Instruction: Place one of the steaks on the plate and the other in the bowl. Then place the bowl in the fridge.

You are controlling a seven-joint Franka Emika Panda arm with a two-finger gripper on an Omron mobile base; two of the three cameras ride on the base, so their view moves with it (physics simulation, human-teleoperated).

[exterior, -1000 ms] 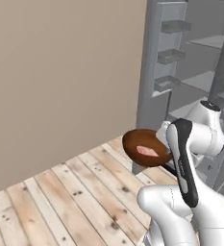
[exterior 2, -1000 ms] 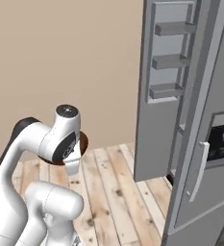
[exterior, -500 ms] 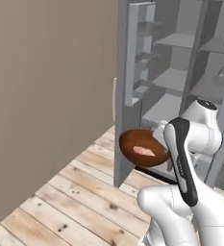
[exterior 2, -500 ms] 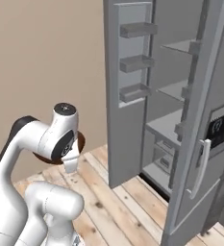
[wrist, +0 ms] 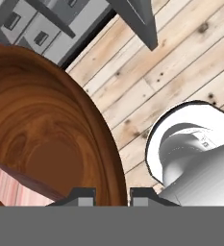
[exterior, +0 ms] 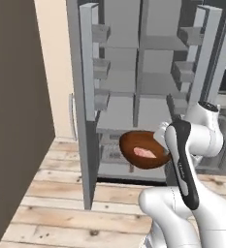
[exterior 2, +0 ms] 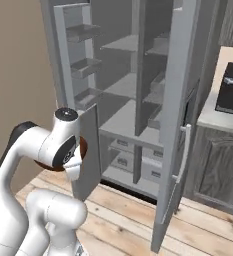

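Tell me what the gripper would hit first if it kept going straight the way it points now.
Beyond the bowl rim pinched in the gripper, probably the wooden floor: the hand view looks down at planks, with the fridge base drawers at its far edge. Depth is unclear.

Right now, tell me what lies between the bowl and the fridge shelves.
Nothing: in the left base view the bowl, steak inside, hangs before the open fridge with bare air between.

Bare grey fridge (exterior: 134, 114) shelves above a wooden plank floor (exterior: 61, 213)
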